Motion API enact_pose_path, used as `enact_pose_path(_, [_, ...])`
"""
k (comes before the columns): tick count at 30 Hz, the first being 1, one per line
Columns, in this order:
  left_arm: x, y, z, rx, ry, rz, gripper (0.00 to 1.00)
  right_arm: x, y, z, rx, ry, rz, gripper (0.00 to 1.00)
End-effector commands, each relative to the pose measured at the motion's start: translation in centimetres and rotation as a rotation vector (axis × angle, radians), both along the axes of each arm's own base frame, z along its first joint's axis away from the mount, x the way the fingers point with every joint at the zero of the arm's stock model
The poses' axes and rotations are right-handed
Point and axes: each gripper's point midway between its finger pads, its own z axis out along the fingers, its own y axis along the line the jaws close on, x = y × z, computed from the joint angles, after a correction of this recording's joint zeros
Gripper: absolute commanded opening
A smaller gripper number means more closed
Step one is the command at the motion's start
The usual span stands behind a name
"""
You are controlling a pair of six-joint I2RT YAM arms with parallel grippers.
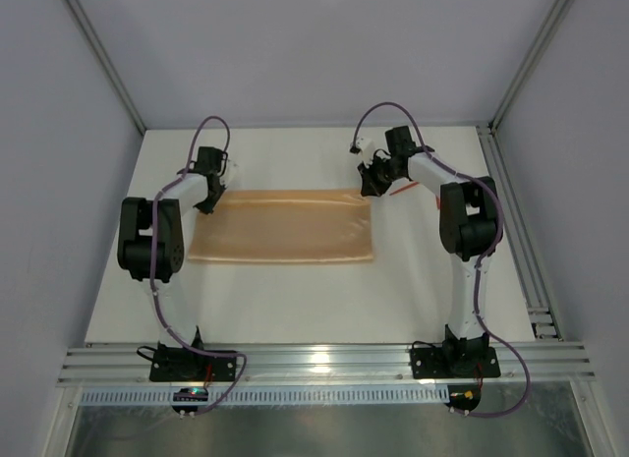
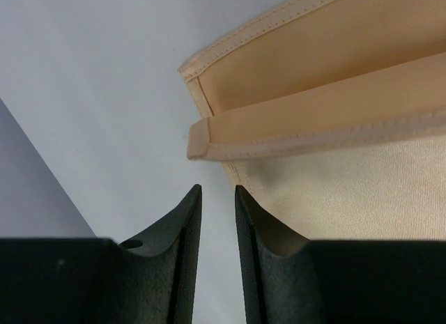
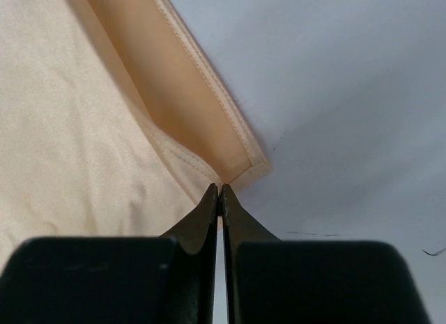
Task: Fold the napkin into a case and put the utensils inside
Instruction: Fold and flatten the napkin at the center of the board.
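The peach-orange napkin (image 1: 282,226) lies folded in half as a wide rectangle on the white table. My left gripper (image 1: 208,203) is at its far left corner. In the left wrist view, the left gripper (image 2: 217,188) has its jaws a little apart and empty, and the doubled cloth corner (image 2: 209,132) lies just beyond the tips. My right gripper (image 1: 371,187) is at the far right corner. In the right wrist view, the right gripper (image 3: 220,189) is shut on the napkin's upper layer (image 3: 174,146). One thin orange-red utensil (image 1: 401,190) shows beside the right gripper; the rest is hidden by the arm.
The white table (image 1: 295,300) has grey walls at the back and both sides. An aluminium rail (image 1: 314,361) runs along the near edge, where both arm bases stand. Another rail (image 1: 516,231) runs down the right side.
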Motion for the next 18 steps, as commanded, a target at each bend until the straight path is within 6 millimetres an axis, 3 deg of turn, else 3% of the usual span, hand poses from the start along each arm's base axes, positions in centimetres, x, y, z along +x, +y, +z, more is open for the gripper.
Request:
enact_pose_path(1, [2.6,0.2,1.6,-0.007,-0.104,0.030,0.28,1.5,-0.2,1.8,0.004,-0.017,-0.055,0.04])
enact_pose_path(9, [3.4,0.0,1.7,-0.018,-0.116,0.038,0.31,2.7,-0.4,1.8,-0.010,-0.006,-0.087,0.13])
enact_pose_path(18, [1.8,-0.3,2.7,-0.043,-0.101,0.036,0.32,3.3,-0.2,2.4,-0.007,-0.014,-0.077,0.07])
